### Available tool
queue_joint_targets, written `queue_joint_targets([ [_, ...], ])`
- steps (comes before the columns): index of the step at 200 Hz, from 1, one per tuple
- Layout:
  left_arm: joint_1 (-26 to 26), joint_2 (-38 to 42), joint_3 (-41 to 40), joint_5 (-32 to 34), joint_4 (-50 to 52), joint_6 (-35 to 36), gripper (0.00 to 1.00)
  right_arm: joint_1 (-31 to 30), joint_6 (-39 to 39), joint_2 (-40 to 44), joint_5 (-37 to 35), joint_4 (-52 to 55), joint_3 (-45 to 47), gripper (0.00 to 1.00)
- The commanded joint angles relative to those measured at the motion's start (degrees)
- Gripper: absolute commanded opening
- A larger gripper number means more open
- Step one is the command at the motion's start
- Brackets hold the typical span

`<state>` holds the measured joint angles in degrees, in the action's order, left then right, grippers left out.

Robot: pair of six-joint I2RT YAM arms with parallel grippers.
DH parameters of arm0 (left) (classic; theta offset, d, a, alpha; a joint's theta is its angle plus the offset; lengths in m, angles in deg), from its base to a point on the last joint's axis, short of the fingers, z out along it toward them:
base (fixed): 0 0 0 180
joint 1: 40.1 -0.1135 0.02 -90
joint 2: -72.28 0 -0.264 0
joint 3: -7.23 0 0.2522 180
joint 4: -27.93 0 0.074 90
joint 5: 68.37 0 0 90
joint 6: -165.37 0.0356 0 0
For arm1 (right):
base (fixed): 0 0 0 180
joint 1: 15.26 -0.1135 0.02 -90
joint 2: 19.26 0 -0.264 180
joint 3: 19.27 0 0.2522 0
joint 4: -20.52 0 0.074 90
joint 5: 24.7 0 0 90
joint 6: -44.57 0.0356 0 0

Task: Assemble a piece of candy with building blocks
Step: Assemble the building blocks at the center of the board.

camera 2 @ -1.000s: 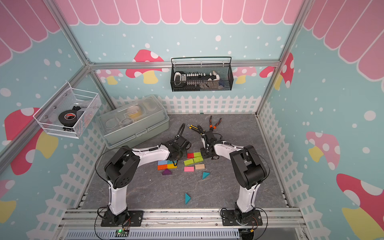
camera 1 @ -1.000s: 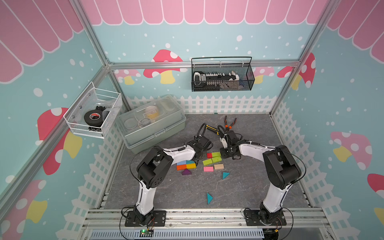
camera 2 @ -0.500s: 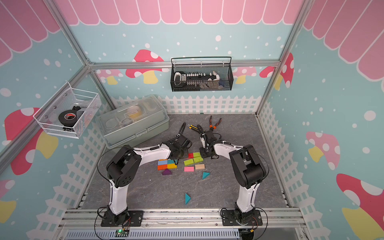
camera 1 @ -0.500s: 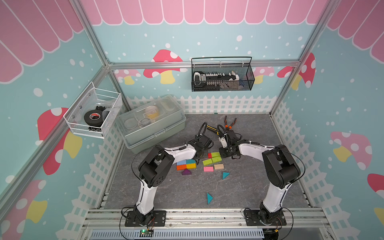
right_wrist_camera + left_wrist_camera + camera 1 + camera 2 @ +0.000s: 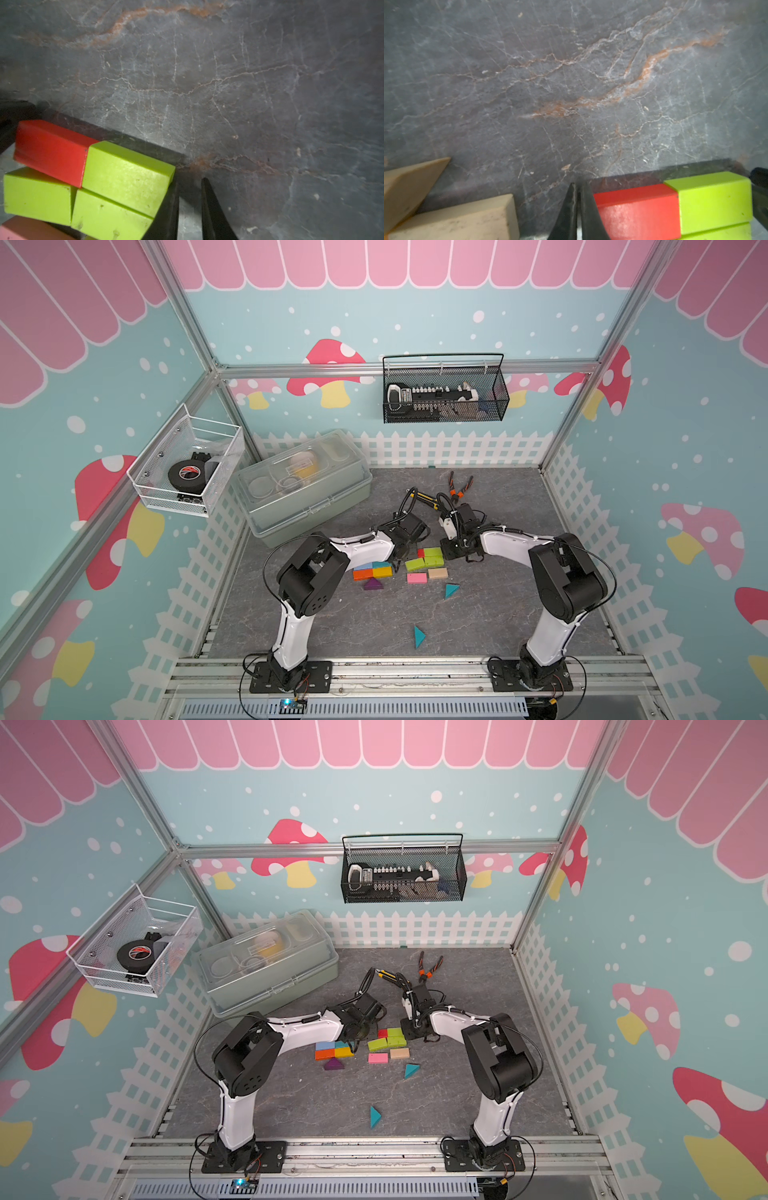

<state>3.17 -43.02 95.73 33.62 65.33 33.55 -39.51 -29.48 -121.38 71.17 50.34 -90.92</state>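
Blocks (image 5: 424, 562) in front of pliers (image 5: 459, 488), toolbox (image 5: 305, 485)

Teal walls (image 5: 415, 302) dotted white carry painted mushrooms (image 5: 328, 377) and a pink scalloped border (image 5: 374, 260) along the frame's top. A white picket fence (image 5: 457, 448) print rims the dark grey veined tabletop (image 5: 498, 614). Aluminium posts (image 5: 187, 323) frame the corners, and light falls evenly.

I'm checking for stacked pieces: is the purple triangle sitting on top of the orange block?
No, the purple triangle lies flat on the table, just in front of the orange block.
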Motion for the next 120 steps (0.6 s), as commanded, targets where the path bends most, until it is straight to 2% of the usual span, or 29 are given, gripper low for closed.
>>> queue_joint_targets([
  [1,1.90,0.41,-2.33,-2.63,0.89,-1.04,0.09,-1.70,0.32,1.57,3.97,0.29,1.78,0.21],
  [120,4.02,0.94,-4.77,-2.01,0.27,-2.43,0.09,-2.42,0.62,3.84,3.80,-0.14,5.15,0.21],
])
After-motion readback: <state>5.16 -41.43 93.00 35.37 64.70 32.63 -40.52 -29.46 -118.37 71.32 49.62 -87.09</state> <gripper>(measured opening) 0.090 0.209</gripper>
